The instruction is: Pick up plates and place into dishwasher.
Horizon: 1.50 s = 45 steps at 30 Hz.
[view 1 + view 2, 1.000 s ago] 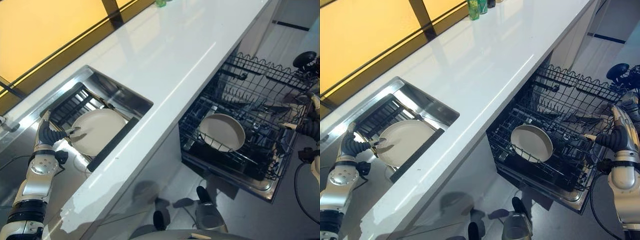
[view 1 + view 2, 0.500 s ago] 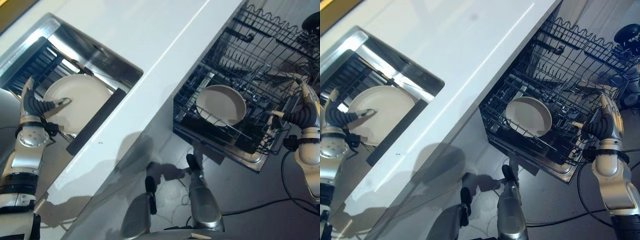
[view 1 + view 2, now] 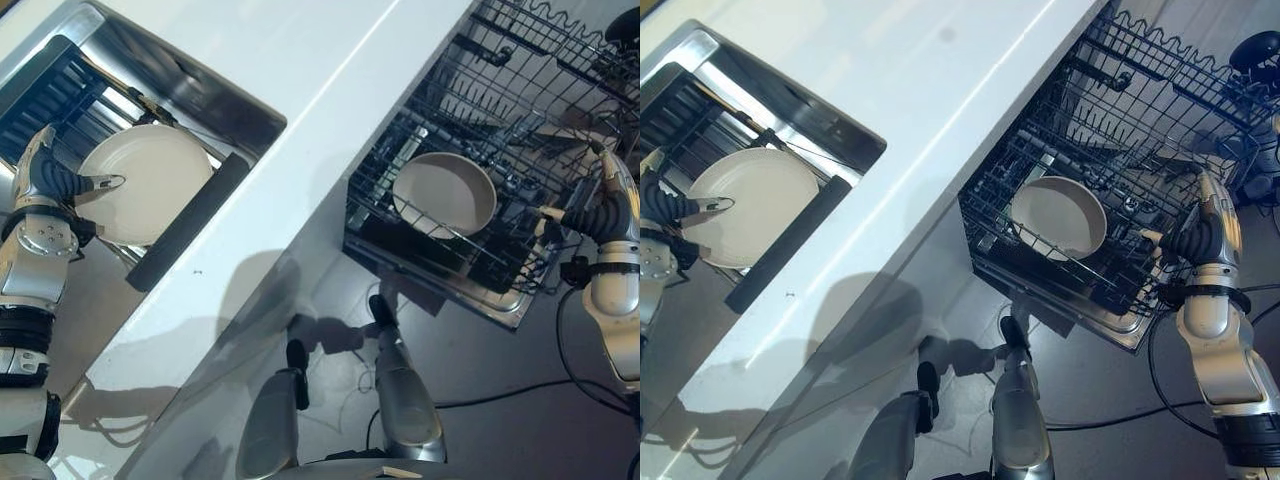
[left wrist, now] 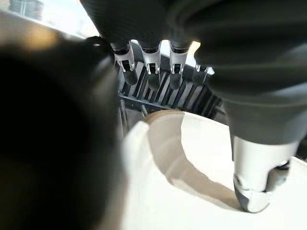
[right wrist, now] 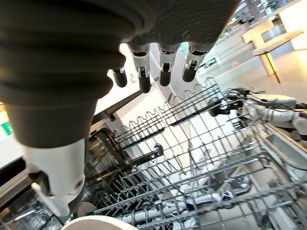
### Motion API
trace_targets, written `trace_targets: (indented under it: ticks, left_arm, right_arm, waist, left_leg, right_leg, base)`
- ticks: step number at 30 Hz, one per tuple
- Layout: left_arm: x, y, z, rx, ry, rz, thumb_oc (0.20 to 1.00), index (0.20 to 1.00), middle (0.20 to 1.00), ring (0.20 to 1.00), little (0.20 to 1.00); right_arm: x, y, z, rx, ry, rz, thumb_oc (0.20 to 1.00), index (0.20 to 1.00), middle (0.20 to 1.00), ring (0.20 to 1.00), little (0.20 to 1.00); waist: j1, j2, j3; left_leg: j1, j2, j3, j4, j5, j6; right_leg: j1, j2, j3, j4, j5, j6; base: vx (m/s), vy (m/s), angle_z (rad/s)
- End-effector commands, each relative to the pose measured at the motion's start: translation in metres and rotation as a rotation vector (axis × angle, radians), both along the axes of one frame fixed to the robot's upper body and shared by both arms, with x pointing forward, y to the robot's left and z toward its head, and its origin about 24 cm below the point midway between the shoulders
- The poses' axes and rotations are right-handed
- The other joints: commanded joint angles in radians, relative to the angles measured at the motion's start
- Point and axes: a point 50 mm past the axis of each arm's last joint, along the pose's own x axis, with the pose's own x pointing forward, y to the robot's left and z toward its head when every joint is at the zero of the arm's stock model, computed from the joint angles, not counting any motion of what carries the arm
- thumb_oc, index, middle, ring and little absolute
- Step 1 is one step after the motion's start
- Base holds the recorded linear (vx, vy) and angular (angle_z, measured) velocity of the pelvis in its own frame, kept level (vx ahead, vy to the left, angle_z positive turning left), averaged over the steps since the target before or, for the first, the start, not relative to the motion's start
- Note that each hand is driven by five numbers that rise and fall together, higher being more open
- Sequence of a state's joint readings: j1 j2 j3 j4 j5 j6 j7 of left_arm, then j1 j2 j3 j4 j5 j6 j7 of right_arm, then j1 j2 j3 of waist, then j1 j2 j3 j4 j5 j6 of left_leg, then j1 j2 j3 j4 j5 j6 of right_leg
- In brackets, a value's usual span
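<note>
A cream plate (image 3: 150, 195) lies tilted in the steel sink (image 3: 205, 95), on a dark ribbed drainer (image 4: 158, 93). My left hand (image 3: 45, 185) is at the plate's left edge. Its thumb (image 4: 256, 191) rests on the plate's face (image 4: 192, 191), and its fingers (image 4: 151, 62) stay straight past the rim. A second cream plate (image 3: 445, 195) leans in the pulled-out dishwasher rack (image 3: 435, 260). My right hand (image 3: 610, 215) hangs open beside the rack's right side, its fingers (image 5: 163, 62) straight and nothing in it.
The white counter (image 3: 310, 90) runs between sink and dishwasher. A black strip (image 3: 185, 235) lies along the sink's near edge. The wire rack's far part (image 3: 1160, 90) carries rows of tines, with dark grey floor below.
The camera has tipped down and the whole picture has shifted. My left thumb stays on the sink plate and my right hand stays beside the rack; neither plate has moved.
</note>
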State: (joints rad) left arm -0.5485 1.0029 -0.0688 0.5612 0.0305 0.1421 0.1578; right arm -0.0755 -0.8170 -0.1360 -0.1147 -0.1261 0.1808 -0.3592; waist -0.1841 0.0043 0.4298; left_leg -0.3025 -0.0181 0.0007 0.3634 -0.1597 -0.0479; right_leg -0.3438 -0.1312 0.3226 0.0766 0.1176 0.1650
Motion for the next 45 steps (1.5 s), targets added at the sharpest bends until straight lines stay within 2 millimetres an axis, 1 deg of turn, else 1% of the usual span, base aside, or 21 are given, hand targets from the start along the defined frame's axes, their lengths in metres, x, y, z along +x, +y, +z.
trace_targets:
  ticks: [1,2,4,8,11,14,17,18,19,20,21,24,26,29,31,35,37,45]
  left_arm:
    - [-0.009,0.025,-0.007,-0.065,0.143,0.023,1.000,1.000,1.000,1.000,1.000]
    - [-0.005,0.016,-0.005,-0.074,0.146,-0.055,1.000,1.000,1.000,1.000,1.000]
    - [0.000,0.005,-0.001,-0.047,0.151,-0.129,1.000,1.000,1.000,1.000,1.000]
    - [0.002,-0.002,0.001,-0.050,0.229,-0.189,1.000,1.000,1.000,1.000,1.000]
    - [0.003,-0.003,-0.003,-0.057,0.320,-0.217,1.000,1.000,1.000,1.000,1.000]
    - [0.003,-0.007,-0.011,-0.087,0.478,-0.274,1.000,1.000,1.000,1.000,1.000]
    - [0.002,-0.015,-0.024,-0.177,0.658,-0.375,1.000,1.000,1.000,1.000,1.000]
    - [0.002,-0.024,-0.032,-0.251,0.746,-0.460,1.000,1.000,1.000,1.000,1.000]
    - [0.002,-0.030,-0.035,-0.292,0.790,-0.511,1.000,1.000,1.000,1.000,1.000]
    - [0.002,-0.033,-0.037,-0.314,0.809,-0.540,1.000,1.000,1.000,1.000,1.000]
    - [0.004,-0.043,-0.042,-0.363,0.845,-0.609,1.000,1.000,1.000,1.000,1.000]
    - [0.005,-0.059,-0.051,-0.435,0.897,-0.715,1.000,1.000,1.000,1.000,1.000]
    - [0.004,-0.068,-0.054,-0.449,0.933,-0.791,1.000,1.000,1.000,1.000,1.000]
    - [0.002,-0.079,-0.054,-0.472,0.893,-0.865,1.000,1.000,1.000,1.000,1.000]
    - [0.001,-0.087,-0.050,-0.474,0.855,-0.912,1.000,1.000,1.000,1.000,1.000]
    - [-0.002,-0.105,-0.040,-0.431,0.809,-0.987,1.000,1.000,1.000,1.000,1.000]
    - [-0.006,-0.113,-0.036,-0.396,0.798,-1.021,1.000,1.000,1.000,1.000,1.000]
    - [-0.018,-0.132,-0.021,-0.298,0.744,-1.117,1.000,1.000,1.000,1.000,1.000]
  right_arm:
    - [0.002,0.002,0.042,-0.080,-0.141,0.025,1.000,1.000,1.000,1.000,1.000]
    - [0.002,0.002,0.042,-0.084,-0.142,0.023,1.000,1.000,1.000,1.000,1.000]
    - [0.002,0.002,0.043,-0.090,-0.143,0.023,1.000,1.000,1.000,1.000,1.000]
    - [0.002,0.001,0.047,-0.101,-0.147,0.024,1.000,1.000,1.000,1.000,1.000]
    - [0.002,0.000,0.049,-0.105,-0.148,0.023,1.000,1.000,1.000,1.000,1.000]
    - [0.001,-0.002,0.053,-0.111,-0.152,0.023,1.000,1.000,1.000,1.000,1.000]
    - [0.002,-0.002,0.059,-0.119,-0.156,0.031,1.000,1.000,1.000,1.000,1.000]
    - [0.004,-0.001,0.061,-0.123,-0.155,0.038,1.000,1.000,1.000,1.000,1.000]
    - [0.005,-0.001,0.062,-0.126,-0.154,0.041,1.000,1.000,1.000,1.000,1.000]
    - [0.005,0.000,0.063,-0.128,-0.153,0.043,1.000,1.000,1.000,1.000,1.000]
    - [0.007,0.001,0.063,-0.132,-0.150,0.048,1.000,1.000,1.000,1.000,1.000]
    - [0.010,0.004,0.063,-0.137,-0.146,0.054,1.000,1.000,1.000,1.000,1.000]
    - [0.010,0.004,0.062,-0.137,-0.143,0.056,1.000,1.000,1.000,1.000,1.000]
    - [0.010,0.004,0.062,-0.133,-0.139,0.054,1.000,1.000,1.000,1.000,1.000]
    - [0.008,0.003,0.060,-0.130,-0.135,0.058,1.000,1.000,1.000,1.000,1.000]
    - [0.006,0.001,0.055,-0.123,-0.128,0.062,1.000,1.000,1.000,1.000,1.000]
    - [0.004,-0.001,0.051,-0.112,-0.122,0.057,1.000,1.000,1.000,1.000,1.000]
    - [0.000,-0.003,0.044,-0.071,-0.112,0.041,1.000,1.000,1.000,1.000,1.000]
  waist:
    - [-0.008,-0.007,0.011]
    - [-0.008,-0.003,0.013]
    - [-0.008,0.002,0.015]
    - [-0.010,0.012,0.020]
    - [-0.013,0.017,0.024]
    - [-0.019,0.021,0.026]
    - [-0.025,0.026,0.029]
    - [-0.029,0.029,0.028]
    - [-0.032,0.031,0.028]
    - [-0.032,0.031,0.028]
    - [-0.034,0.034,0.026]
    - [-0.037,0.038,0.021]
    - [-0.038,0.040,0.015]
    - [-0.034,0.042,0.011]
    - [-0.032,0.045,0.008]
    - [-0.019,0.053,-0.002]
    - [-0.005,0.056,-0.013]
    - [0.035,0.054,-0.052]
  left_leg:
    - [0.051,-0.051,0.035,-0.162,0.106,0.066]
    - [0.051,-0.051,0.037,-0.164,0.107,0.065]
    - [0.051,-0.053,0.036,-0.164,0.106,0.066]
    - [0.053,-0.056,0.034,-0.167,0.105,0.067]
    - [0.050,-0.058,0.034,-0.163,0.104,0.067]
    - [0.052,-0.059,0.037,-0.165,0.104,0.067]
    - [0.054,-0.059,0.040,-0.164,0.104,0.066]
    - [0.057,-0.059,0.044,-0.165,0.103,0.065]
    - [0.060,-0.059,0.046,-0.166,0.103,0.065]
    - [0.063,-0.059,0.047,-0.167,0.102,0.065]
    - [0.068,-0.059,0.050,-0.168,0.101,0.064]
    - [0.077,-0.057,0.055,-0.170,0.097,0.064]
    - [0.082,-0.056,0.058,-0.171,0.097,0.063]
    - [0.093,-0.054,0.059,-0.179,0.097,0.062]
    - [0.099,-0.054,0.057,-0.182,0.097,0.061]
    - [0.110,-0.058,0.045,-0.189,0.098,0.063]
    - [0.116,-0.061,0.033,-0.195,0.100,0.064]
    - [0.133,-0.059,-0.003,-0.221,0.114,0.067]
  right_leg:
    - [0.016,0.032,-0.020,0.047,0.037,-0.034]
    - [0.015,0.031,-0.021,0.048,0.036,-0.034]
    - [0.014,0.030,-0.022,0.051,0.034,-0.034]
    - [0.015,0.024,-0.029,0.049,0.034,-0.036]
    - [0.015,0.021,-0.032,0.049,0.034,-0.035]
    - [0.018,0.018,-0.035,0.044,0.035,-0.035]
    - [0.022,0.016,-0.037,0.040,0.038,-0.035]
    - [0.025,0.014,-0.037,0.037,0.038,-0.034]
    - [0.029,0.014,-0.036,0.034,0.039,-0.034]
    - [0.032,0.013,-0.036,0.032,0.039,-0.033]
    - [0.038,0.011,-0.037,0.028,0.039,-0.032]
    - [0.047,0.006,-0.039,0.023,0.035,-0.031]
    - [0.054,0.004,-0.042,0.020,0.033,-0.030]
    - [0.065,0.001,-0.046,0.014,0.030,-0.027]
    - [0.072,0.000,-0.050,0.013,0.025,-0.026]
    - [0.089,-0.006,-0.064,0.009,0.016,-0.026]
    - [0.101,-0.012,-0.078,0.002,0.012,-0.025]
    - [0.134,-0.023,-0.129,-0.014,0.000,-0.022]
  base:
    - [0.01,0.042,0.04]
    - [0.01,0.038,0.06]
    - [0.00,0.044,0.09]
    - [0.00,0.040,0.02]
    - [0.00,0.000,0.00]
    - [0.00,0.008,-0.01]
    - [-0.01,0.027,-0.06]
    - [0.01,0.030,-0.09]
    - [0.01,0.028,-0.10]
    - [0.02,0.025,-0.09]
    - [0.01,0.022,-0.06]
    - [0.01,0.007,-0.02]
    - [0.01,-0.004,-0.02]
    - [0.00,-0.008,-0.02]
    - [0.01,-0.026,-0.06]
    - [0.00,-0.036,-0.05]
    - [-0.02,-0.086,0.07]
    - [-0.02,-0.099,0.13]
